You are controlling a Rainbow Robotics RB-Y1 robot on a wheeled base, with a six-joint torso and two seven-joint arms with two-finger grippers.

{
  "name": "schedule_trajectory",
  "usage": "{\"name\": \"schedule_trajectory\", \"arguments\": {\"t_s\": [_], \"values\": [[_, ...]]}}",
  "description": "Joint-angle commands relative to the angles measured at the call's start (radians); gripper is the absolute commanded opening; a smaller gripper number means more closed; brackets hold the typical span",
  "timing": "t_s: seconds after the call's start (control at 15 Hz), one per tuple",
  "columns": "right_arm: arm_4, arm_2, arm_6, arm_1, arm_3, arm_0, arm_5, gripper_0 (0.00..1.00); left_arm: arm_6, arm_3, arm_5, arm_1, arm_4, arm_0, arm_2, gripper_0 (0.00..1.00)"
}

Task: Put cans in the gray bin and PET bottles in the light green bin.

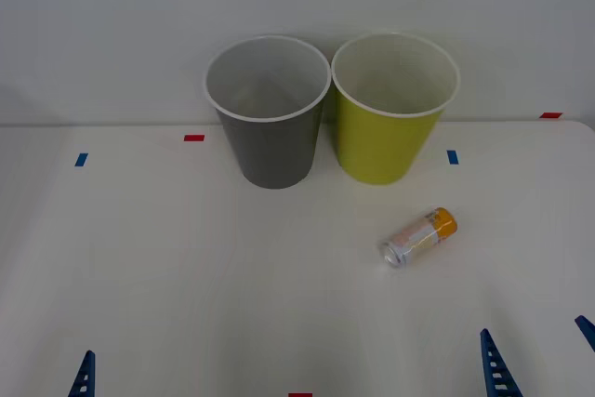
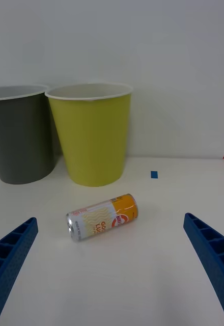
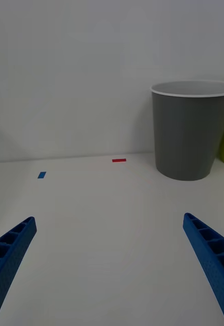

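Note:
A slim can (image 1: 418, 237) with an orange end and a silver top lies on its side on the white table, right of centre. The right wrist view shows the can (image 2: 103, 216) lying ahead of my open blue fingers (image 2: 208, 249). My right gripper (image 1: 533, 326) stands open at the table's front right, short of the can. At the back stand the gray bin (image 1: 274, 151) and, touching its right side, the light green bin (image 1: 381, 146); both are upright. My left gripper (image 3: 109, 220) is open over bare table at the front left. PET bottles are out of view.
Small tape marks dot the table: red ones (image 1: 193, 138) (image 1: 550, 115) and blue ones (image 1: 81, 159) (image 1: 452, 156). A white wall rises right behind the bins. Bare tabletop spreads across the left and the middle.

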Motion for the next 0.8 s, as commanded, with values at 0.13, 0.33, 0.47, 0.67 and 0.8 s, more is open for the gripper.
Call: {"name": "schedule_trajectory", "arguments": {"t_s": [0.13,0.33,0.47,0.67,0.8], "values": [[0.0,0.0,0.0,0.0,0.0,0.0,0.0,1.0,0.0,0.0,0.0,0.0,0.0,0.0,0.0,1.0],[0.0,0.0,0.0,0.0,0.0,0.0,0.0,1.0,0.0,0.0,0.0,0.0,0.0,0.0,0.0,1.0],[0.0,0.0,0.0,0.0,0.0,0.0,0.0,1.0,0.0,0.0,0.0,0.0,0.0,0.0,0.0,1.0],[0.0,0.0,0.0,0.0,0.0,0.0,0.0,1.0,0.0,0.0,0.0,0.0,0.0,0.0,0.0,1.0],[0.0,0.0,0.0,0.0,0.0,0.0,0.0,1.0,0.0,0.0,0.0,0.0,0.0,0.0,0.0,1.0]]}}
